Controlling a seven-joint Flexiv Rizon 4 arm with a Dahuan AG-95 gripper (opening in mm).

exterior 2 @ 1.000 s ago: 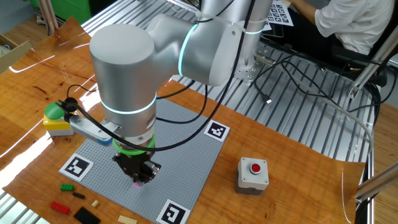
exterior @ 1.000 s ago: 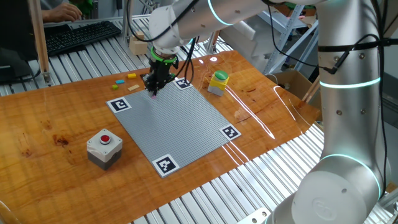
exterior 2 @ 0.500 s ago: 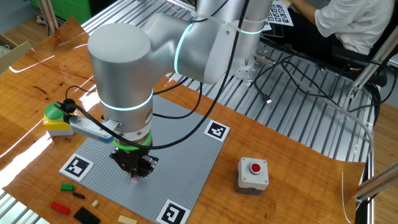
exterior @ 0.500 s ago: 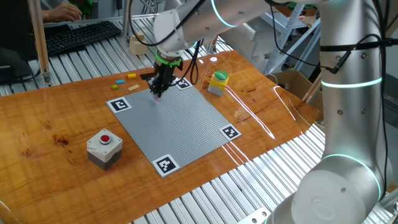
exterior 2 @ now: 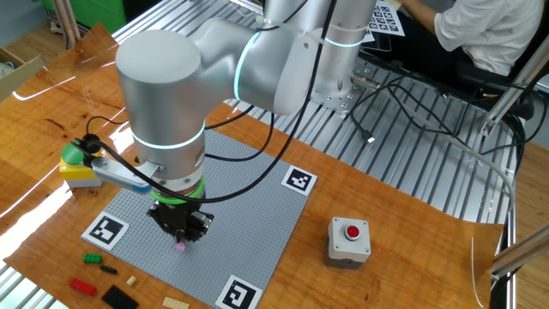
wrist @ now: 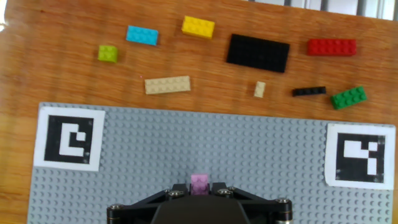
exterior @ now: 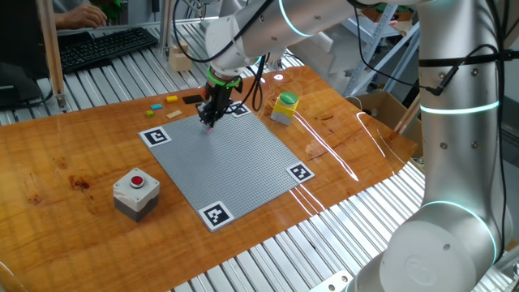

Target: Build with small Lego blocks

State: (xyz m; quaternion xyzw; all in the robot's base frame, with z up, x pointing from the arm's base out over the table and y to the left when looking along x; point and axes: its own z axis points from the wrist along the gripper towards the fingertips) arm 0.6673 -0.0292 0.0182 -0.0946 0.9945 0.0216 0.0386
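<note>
A: One fixed view. The gripper (exterior: 209, 123) points straight down over the far edge of the grey baseplate (exterior: 235, 166), between two of its corner markers. A pink brick (exterior: 208, 126) shows at the fingertips, so the narrow jaws are clamped on it. Can't tell from here whether it is touching the studs

B: The loose bricks?

A: On the bare worktop (exterior: 81, 170) beyond the plate: a yellow brick (exterior: 172, 99), a black plate (exterior: 192, 99) and others too small to name. Red button box (exterior: 135, 191) near the front, well apart

B: The other fixed view?

A: The gripper (exterior 2: 181, 243) hangs under the wrist; the pink brick (exterior 2: 181, 246) sits very close to the baseplate (exterior 2: 249, 206), a thin gap at most. My judgement: placing step, just before the press

B: Hand view?

A: Best one for alignment. The pink brick (wrist: 199, 183) is pinched at the bottom centre, the gripper (wrist: 199, 186) body below it, the studded baseplate (wrist: 211, 149) ahead. Past the plate edge lie the black plate (wrist: 257, 51), red brick (wrist: 331, 46), yellow brick (wrist: 198, 26), blue brick (wrist: 142, 35), lime brick (wrist: 107, 53), green brick (wrist: 348, 97) and tan brick (wrist: 167, 84)

B: How to do it well?

A: Square the brick's edges with the stud rows, centre it over the studs, then descend straight and press firmly. Open only once it is seated, and lift vertically so it isn't dragged off. Risk: landing half a stud off, so it tilts or pops loose
</note>
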